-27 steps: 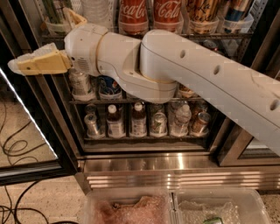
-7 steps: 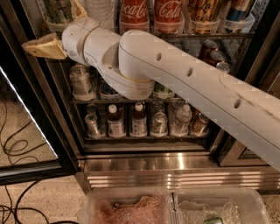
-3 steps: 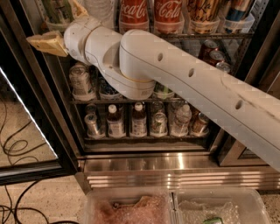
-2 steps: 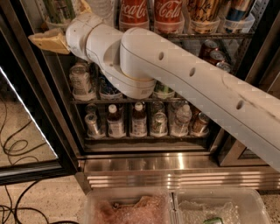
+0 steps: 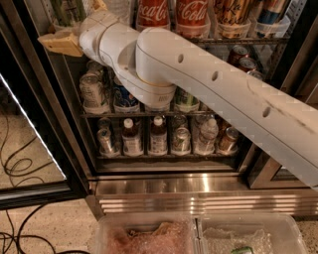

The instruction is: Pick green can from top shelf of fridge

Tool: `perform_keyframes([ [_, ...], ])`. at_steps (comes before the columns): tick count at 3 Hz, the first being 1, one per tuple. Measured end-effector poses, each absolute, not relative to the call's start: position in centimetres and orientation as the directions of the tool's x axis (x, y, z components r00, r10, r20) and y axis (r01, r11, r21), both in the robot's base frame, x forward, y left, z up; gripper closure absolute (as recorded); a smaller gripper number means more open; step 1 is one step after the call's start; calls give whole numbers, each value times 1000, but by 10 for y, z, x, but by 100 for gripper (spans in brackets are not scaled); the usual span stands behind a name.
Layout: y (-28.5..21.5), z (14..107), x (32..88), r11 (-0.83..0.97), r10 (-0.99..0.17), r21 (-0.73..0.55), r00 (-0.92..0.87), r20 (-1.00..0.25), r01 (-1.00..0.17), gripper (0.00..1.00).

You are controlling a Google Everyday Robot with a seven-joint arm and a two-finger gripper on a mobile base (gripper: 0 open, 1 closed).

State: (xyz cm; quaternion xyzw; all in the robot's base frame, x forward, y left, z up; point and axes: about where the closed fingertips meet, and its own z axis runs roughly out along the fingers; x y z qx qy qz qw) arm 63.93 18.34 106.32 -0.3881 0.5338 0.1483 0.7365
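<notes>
The fridge (image 5: 198,187) stands open, with a black frame and a ribbed steel base. Its top shelf (image 5: 238,40) holds red Coca-Cola cans (image 5: 191,14) in clear trays. A pale green streaked can (image 5: 65,9) shows partly at the shelf's far left, cut off by the picture's top edge. My gripper (image 5: 72,24) is at the upper left, right in front of and just below that can. Its tan fingers (image 5: 60,43) are spread, one pointing left and one upward, with nothing between them. My white arm crosses the fridge from the lower right.
The glass door (image 5: 35,149) hangs open at the left. Lower racks hold cans (image 5: 93,92) and small bottles (image 5: 158,136). Two clear plastic bins (image 5: 198,233) sit on the floor in front. Black cables (image 5: 15,168) lie on the floor at the left.
The gripper has moved, at about the same height, to the left end of the top shelf. The cans have not moved.
</notes>
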Motion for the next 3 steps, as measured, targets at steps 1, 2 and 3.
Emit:
perform_keyframes([
  [1,190,1061,647,644,-201,-419,386,-900,-640,16],
  [2,199,1059,653,628,-205,-425,389,-898,-652,11],
  [3,205,1062,659,624,-200,-427,394,-897,-655,12],
])
